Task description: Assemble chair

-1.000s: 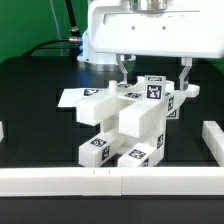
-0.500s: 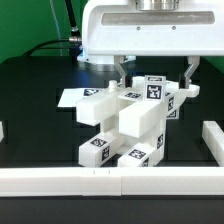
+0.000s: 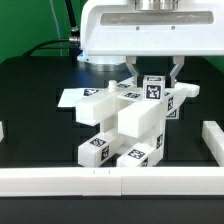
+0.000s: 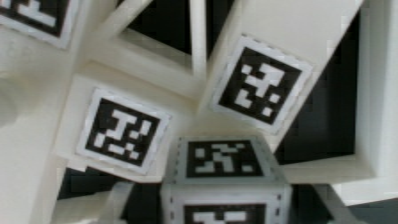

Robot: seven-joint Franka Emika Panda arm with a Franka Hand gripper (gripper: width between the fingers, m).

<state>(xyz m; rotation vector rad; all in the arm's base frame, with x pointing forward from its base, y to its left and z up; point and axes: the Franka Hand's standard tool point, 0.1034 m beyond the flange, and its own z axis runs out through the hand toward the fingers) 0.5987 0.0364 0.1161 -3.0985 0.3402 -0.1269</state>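
The chair's white tagged parts (image 3: 125, 120) stand joined in a cluster at the middle of the black table, with leg blocks (image 3: 97, 150) toward the front. A tagged block (image 3: 154, 90) sticks up at the top rear. My gripper (image 3: 155, 76) hangs straight above it, one finger on each side of the block's top and pressed against it, so the jaws are closed on the block and grip it. The wrist view is filled by tagged white parts, with one tagged block (image 4: 217, 200) lying between the jaws.
The marker board (image 3: 70, 98) lies flat behind the cluster on the exterior view's left. White border rails run along the front (image 3: 110, 181) and the right side (image 3: 212, 136). The arm's white body (image 3: 140, 30) looms over the rear.
The two fingers have moved inward toward each other, narrowing around the top tagged block. The chair parts have not moved.
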